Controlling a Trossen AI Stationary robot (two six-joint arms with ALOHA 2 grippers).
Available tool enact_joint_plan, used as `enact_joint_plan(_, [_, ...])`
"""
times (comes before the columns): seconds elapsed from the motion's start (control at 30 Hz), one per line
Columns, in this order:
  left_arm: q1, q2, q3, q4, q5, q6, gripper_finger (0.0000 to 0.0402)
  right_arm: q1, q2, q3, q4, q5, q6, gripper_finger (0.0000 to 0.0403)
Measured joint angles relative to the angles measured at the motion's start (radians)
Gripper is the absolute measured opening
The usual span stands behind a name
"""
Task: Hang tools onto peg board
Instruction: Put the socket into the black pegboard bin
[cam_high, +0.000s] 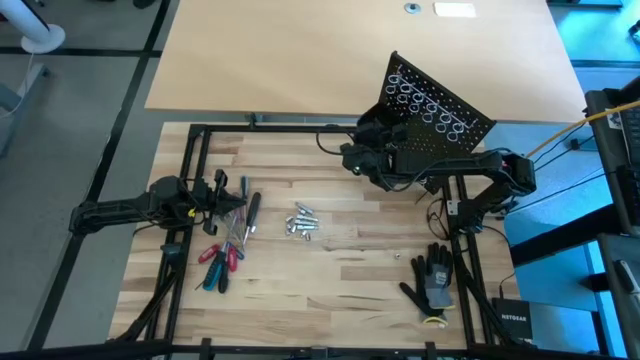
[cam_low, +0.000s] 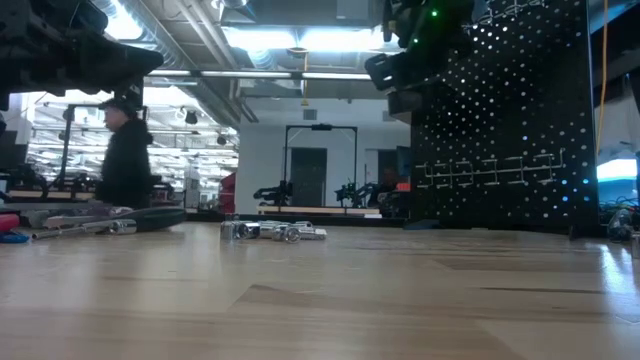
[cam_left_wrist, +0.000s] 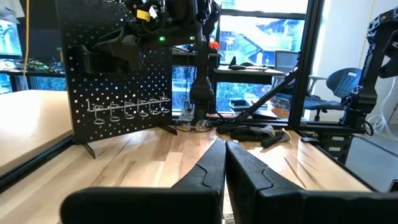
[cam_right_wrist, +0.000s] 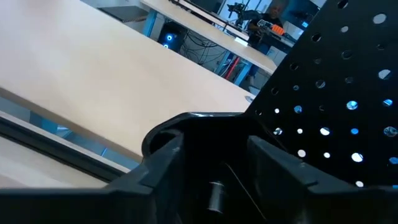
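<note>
The black peg board (cam_high: 437, 104) stands at the table's far right, its wire rings (cam_left_wrist: 129, 109) facing the table. My right gripper (cam_high: 362, 152) hangs high beside the board's left edge, fingers apart (cam_right_wrist: 214, 155), with a black rounded thing (cam_right_wrist: 189, 127) between them. The tools, red-, blue- and black-handled screwdrivers (cam_high: 228, 245), lie flat on the table at the left. Silver bits (cam_high: 302, 222) lie in a small heap at mid-table. My left gripper (cam_high: 226, 194) is shut (cam_left_wrist: 225, 149) and empty, above the screwdrivers. My right gripper has the black rounded thing (cam_right_wrist: 189, 127) between its open fingers, up beside the peg board (cam_right_wrist: 336, 93). The gripper's own body hides the place, so I cannot tell whether either finger touches it.
A black-and-grey glove (cam_high: 432, 280) lies at the near right. A second pale tabletop (cam_high: 300, 50) lies beyond the far edge. Black frame rails (cam_high: 280, 128) border the table. In the low view a person (cam_low: 125, 150) stands in the room behind.
</note>
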Motion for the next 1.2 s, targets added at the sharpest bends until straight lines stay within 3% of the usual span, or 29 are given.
enact_joint_plan(0.13, [0.0,0.0,0.0,0.0,0.0,-0.002,0.0001,0.028,0.0,0.046,-0.002,-0.008,-0.033,0.0205])
enact_joint_plan(0.33, [0.0,0.0,0.0,0.0,0.0,-0.003,0.0001,0.131,0.0,0.166,0.001,-0.04,-0.191,0.0208])
enact_joint_plan(0.5, [0.0,0.0,0.0,0.0,0.0,-0.019,0.0001,0.235,0.0,0.22,0.004,-0.211,-0.258,0.0208])
enact_joint_plan(0.83, [0.0,0.0,0.0,0.001,0.0,-0.017,0.0001,0.364,0.076,0.22,-0.006,-0.706,-0.095,0.0208])
enact_joint_plan(1.2, [0.0,0.0,0.0,0.001,0.0,-0.015,0.0001,0.401,0.279,0.22,-0.017,-0.869,0.089,0.0208])
